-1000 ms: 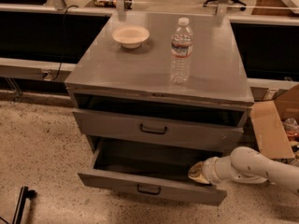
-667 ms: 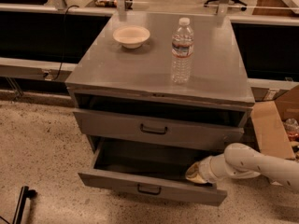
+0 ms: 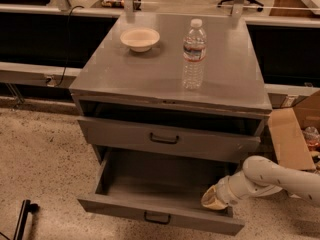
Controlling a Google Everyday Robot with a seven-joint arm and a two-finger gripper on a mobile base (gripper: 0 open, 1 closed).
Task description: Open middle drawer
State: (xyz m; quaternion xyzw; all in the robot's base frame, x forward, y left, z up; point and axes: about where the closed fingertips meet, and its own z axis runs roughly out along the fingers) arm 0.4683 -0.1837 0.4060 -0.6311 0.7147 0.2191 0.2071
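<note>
The grey cabinet (image 3: pixel 150 79) has a taller top drawer front (image 3: pixel 125 134) with a black handle. Below it the middle drawer (image 3: pixel 120 206), with a low wide front and a small black pull handle (image 3: pixel 156 217), stands pulled well out, its inside empty. My gripper (image 3: pixel 214 199) is at the end of the white arm (image 3: pixel 270 176) that comes in from the right. It sits at the drawer's right front corner, just inside and behind the drawer front. The lowest drawer is the open one.
A clear water bottle (image 3: pixel 194 54) and a cream bowl (image 3: pixel 140 38) stand on the cabinet top. An open cardboard box (image 3: pixel 292 134) stands on the floor to the right. A black object (image 3: pixel 22 219) lies on the speckled floor at lower left. Dark shelving runs behind.
The middle drawer has slid further out toward the camera. My gripper has moved the same way with it, staying at the drawer's right front corner.
</note>
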